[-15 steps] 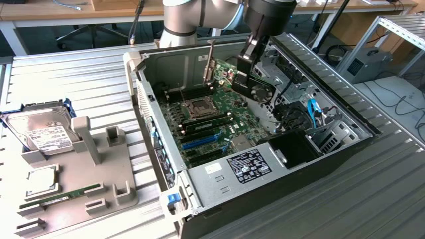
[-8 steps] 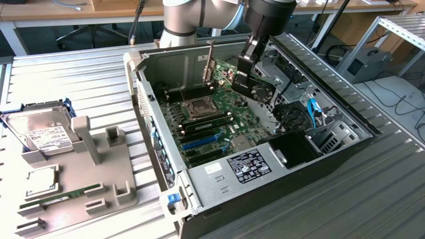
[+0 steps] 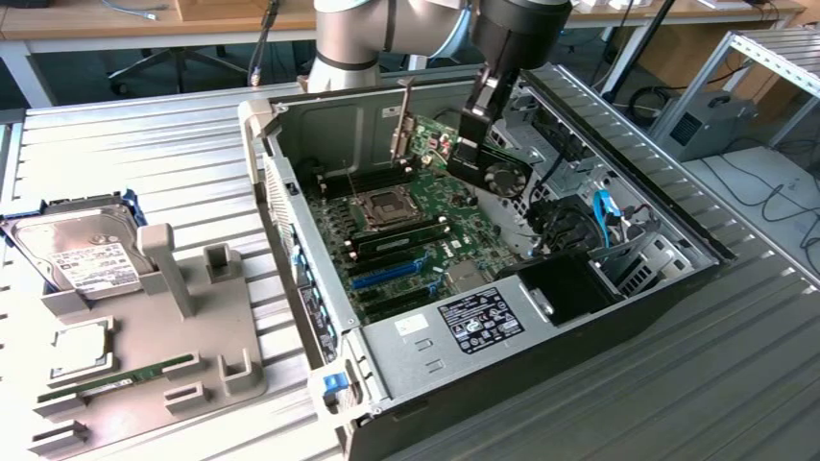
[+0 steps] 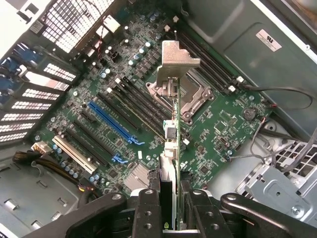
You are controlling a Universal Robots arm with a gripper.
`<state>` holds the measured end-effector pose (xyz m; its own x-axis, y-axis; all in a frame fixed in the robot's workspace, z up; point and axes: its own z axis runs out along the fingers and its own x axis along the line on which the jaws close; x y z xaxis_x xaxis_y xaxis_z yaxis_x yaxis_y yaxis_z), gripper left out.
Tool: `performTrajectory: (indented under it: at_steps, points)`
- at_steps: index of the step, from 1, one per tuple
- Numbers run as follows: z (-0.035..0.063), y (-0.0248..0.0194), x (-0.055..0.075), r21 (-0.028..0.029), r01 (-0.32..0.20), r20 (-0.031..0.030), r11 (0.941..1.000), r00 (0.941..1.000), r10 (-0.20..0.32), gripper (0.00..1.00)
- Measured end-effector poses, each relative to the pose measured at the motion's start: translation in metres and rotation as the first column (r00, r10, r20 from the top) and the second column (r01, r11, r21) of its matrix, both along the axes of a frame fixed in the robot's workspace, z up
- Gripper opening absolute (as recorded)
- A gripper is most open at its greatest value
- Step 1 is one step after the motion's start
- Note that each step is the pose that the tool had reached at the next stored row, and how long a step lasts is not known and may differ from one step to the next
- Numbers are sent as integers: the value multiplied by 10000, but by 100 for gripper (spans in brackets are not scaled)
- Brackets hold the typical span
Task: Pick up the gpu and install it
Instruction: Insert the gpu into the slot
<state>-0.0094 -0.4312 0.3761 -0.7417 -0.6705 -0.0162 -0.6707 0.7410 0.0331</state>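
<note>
My jaws are clamped on the gpu (image 3: 487,161), one pressed to each flat face. I hold the card on edge in the air above the open computer case (image 3: 615,317). It reaches away from my jaws, and its silver end bracket (image 4: 177,59) is at the far end. The round black fan (image 3: 508,179) is on the face turned toward the exterior camera.

Below my jaws lies the green motherboard (image 4: 223,124), and the card is clear of it. The processor socket (image 4: 190,99) sits under the bracket end. Long black slots (image 4: 131,101) run beneath the card's length. Off to one side of my jaws, lower on the board, are the blue slots (image 4: 111,124).

Well apart from my jaws, outside the case, a grey holder (image 3: 192,355) rests on the ribbed metal desk (image 3: 154,154). It carries a hard drive (image 3: 84,254) and a green memory stick (image 3: 122,376).
</note>
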Motion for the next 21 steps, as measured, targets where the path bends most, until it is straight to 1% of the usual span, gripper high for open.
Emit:
performTrajectory:
  at_steps: [21]
  points:
    - [-2,0,0,0,-624,0,9981,9981,624,26]
